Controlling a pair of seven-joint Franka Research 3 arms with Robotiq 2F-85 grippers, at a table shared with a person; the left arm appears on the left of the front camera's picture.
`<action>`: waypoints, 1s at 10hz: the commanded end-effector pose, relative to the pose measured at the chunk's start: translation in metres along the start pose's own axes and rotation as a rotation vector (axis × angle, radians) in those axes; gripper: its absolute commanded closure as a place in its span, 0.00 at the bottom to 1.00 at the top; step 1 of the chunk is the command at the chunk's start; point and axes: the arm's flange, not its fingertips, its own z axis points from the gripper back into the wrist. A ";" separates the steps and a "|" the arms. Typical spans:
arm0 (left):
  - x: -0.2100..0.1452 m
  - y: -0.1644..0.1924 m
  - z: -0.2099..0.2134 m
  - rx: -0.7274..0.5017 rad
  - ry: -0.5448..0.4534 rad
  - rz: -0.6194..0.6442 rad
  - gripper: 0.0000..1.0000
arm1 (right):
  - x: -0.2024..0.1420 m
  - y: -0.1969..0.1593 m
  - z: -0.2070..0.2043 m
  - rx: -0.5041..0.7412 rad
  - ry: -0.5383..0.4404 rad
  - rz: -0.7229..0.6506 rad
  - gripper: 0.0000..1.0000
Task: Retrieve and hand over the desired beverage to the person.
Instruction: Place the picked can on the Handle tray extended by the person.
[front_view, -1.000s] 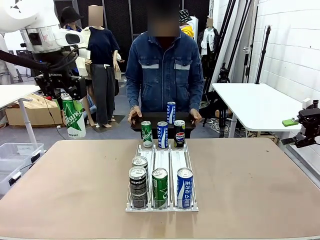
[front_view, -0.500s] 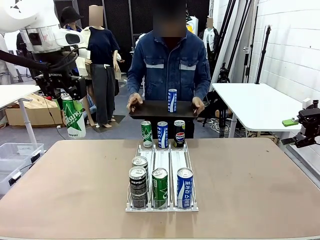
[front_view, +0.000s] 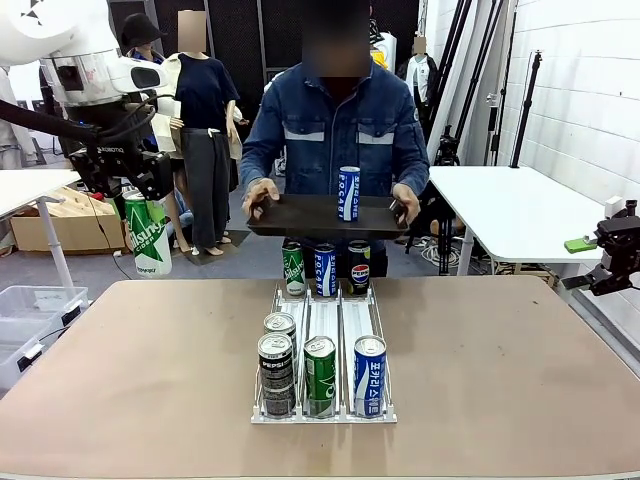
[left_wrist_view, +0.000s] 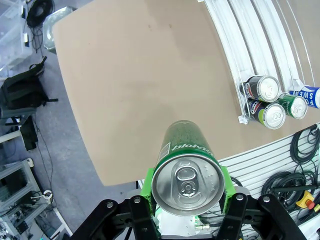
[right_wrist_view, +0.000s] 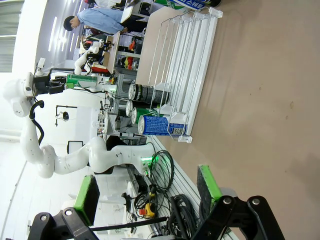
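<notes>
Brown and matte, the wide rounded tabletop (front_view: 520, 370) spreads under me, with the person in the dark blue denim jacket (front_view: 335, 135) standing at its far side, holding up a dark flat tray (front_view: 300, 215) that carries one upright blue can (front_view: 348, 193). On the table's middle sits the white wire three-lane can rack (front_view: 324, 345), cans at its near and far ends.

My left gripper (left_wrist_view: 186, 200) is raised off the table's left edge, well apart from the person, its green pads pressed on both sides of the tall green Chilsung Cider can (front_view: 147, 235), which hangs upright below it. That is the beverage to deliver, I judge.

The risk lies in the long reach across: a swing could clip the rack's far cans, or I could set the can on a tray that tilts under the added weight, toppling both cans. A smooth can might also slip in a side pinch.

My right gripper (right_wrist_view: 145, 200) is held up by the table's right edge, fingers spread wide, holding nothing.
</notes>
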 end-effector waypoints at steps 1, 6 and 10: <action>0.001 0.002 0.006 0.010 -0.008 0.004 1.00 | 0.001 0.000 -0.001 -0.005 -0.002 -0.005 0.00; 0.001 0.002 0.006 0.010 -0.008 0.004 1.00 | 0.001 0.000 -0.001 -0.005 -0.002 -0.005 0.00; 0.001 0.002 0.006 0.010 -0.008 0.004 1.00 | 0.001 0.000 -0.001 -0.005 -0.002 -0.005 0.00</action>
